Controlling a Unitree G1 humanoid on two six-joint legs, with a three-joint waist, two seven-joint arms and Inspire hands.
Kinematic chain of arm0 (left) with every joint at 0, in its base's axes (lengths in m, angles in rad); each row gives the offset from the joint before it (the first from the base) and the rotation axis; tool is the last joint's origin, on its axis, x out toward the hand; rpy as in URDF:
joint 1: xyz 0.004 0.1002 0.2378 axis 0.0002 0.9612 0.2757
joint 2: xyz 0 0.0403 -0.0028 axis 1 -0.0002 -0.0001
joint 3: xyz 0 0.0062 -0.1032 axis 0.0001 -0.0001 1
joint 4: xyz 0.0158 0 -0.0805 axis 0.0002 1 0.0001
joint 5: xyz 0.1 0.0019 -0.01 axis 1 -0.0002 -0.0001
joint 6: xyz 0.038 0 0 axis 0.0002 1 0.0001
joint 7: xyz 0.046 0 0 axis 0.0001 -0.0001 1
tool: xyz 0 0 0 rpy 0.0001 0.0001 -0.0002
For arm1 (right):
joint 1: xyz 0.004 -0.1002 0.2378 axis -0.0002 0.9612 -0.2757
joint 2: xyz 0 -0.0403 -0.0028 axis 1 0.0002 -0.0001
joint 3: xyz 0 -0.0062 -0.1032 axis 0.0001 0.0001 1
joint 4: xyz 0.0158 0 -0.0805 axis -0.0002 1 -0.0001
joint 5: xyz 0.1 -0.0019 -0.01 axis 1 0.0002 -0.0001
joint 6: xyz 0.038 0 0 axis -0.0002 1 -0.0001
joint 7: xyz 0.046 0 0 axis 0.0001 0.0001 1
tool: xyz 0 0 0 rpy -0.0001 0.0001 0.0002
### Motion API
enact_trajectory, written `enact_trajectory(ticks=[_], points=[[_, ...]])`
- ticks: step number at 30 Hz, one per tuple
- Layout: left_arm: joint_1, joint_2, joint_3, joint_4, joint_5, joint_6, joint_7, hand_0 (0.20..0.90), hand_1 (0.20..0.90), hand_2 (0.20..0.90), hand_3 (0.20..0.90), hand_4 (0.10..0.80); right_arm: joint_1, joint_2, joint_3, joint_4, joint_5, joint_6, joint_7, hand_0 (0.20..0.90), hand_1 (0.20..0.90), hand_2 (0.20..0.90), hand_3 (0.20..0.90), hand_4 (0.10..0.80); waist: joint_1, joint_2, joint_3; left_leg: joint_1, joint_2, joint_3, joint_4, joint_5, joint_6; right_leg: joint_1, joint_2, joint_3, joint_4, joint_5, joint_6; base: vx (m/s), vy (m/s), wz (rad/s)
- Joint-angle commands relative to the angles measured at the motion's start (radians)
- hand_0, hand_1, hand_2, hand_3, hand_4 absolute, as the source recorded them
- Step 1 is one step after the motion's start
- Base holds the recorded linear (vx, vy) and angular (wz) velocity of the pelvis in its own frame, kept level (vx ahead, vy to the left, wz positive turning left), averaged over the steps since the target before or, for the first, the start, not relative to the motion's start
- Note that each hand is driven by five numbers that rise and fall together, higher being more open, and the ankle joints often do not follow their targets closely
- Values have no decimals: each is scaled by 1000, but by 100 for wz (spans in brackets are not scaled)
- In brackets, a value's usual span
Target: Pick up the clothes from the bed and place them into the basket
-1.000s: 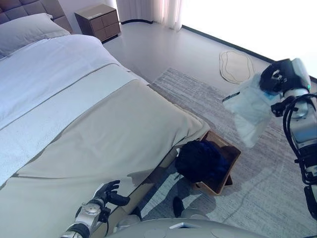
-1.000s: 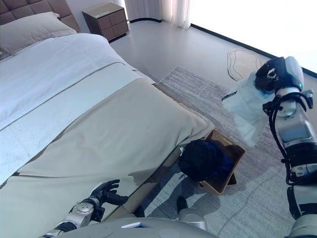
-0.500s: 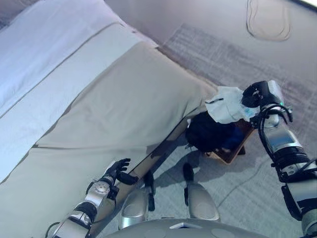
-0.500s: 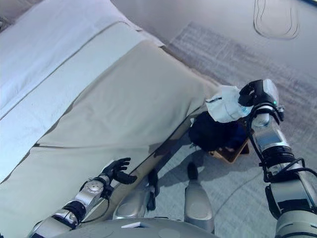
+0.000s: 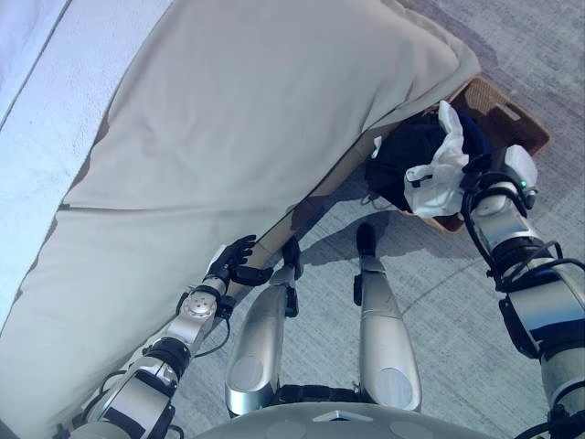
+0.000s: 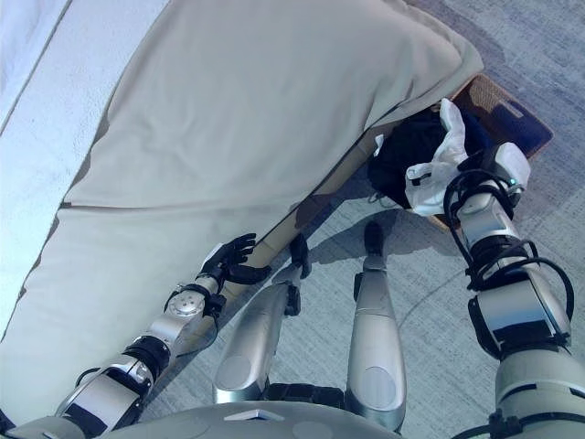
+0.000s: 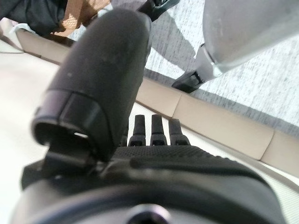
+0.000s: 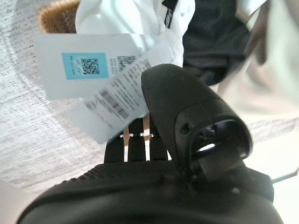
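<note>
A white garment (image 5: 437, 170) with paper tags (image 8: 88, 70) hangs from my right hand (image 5: 501, 170), whose fingers are shut on it. It rests against a heap of dark clothes (image 5: 407, 151) that fills the brown woven basket (image 5: 512, 119) on the floor by the bed's corner. The right wrist view shows the white cloth (image 8: 126, 16) just past the thumb, with the dark clothes (image 8: 215, 42) beside it. My left hand (image 5: 233, 265) lies open at the near edge of the bed (image 5: 228, 119), holding nothing. No loose clothes show on the beige cover.
The beige bedcover overhangs the bed's corner right beside the basket. A grey rug (image 5: 457, 311) runs under the basket and along the bed frame (image 7: 219, 121).
The camera has tilted down. My right hand has come down and in with the white garment, from high above the rug to the basket's dark heap. The left hand stays at the bed edge.
</note>
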Motion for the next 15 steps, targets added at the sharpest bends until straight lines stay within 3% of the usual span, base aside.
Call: enact_trajectory(ticks=[1, 5, 12, 15], points=[[40, 38, -14, -33, -37, -40, 18, 900, 900, 900, 900, 800, -112, -109, 3, 4, 38, -48, -91, 900, 900, 900, 900, 800, 8, 58, -25, -51, -35, -119, 98, -49, 5, 54, 13, -96, 1, -50, -50, -4, 38, 4], [63, 23, 0, -15, -57, -40, 22, 900, 900, 900, 900, 800, -77, -99, -58, -30, 98, -152, -216, 900, 900, 900, 900, 800, 1, 54, -25, -18, -27, -113, 66, -49, -1, 84, 24, -95, -39, -40, -50, 16, 74, 6], [101, -13, 48, 57, -77, -63, 38, 900, 900, 900, 900, 800, 133, 1, -269, -344, 68, -415, -503, 900, 900, 900, 900, 800, -26, 4, -46, 72, -9, -87, 2, -62, -6, 159, 37, -89, -103, -20, -36, 41, 111, 4], [121, -20, 89, 91, -70, -50, 33, 900, 900, 900, 900, 800, 297, 79, -349, -490, 173, -521, -417, 900, 900, 900, 900, 800, -35, -39, -90, 126, -3, -75, -31, -73, -7, 214, 30, -94, -142, -12, -27, 91, 107, 4]])
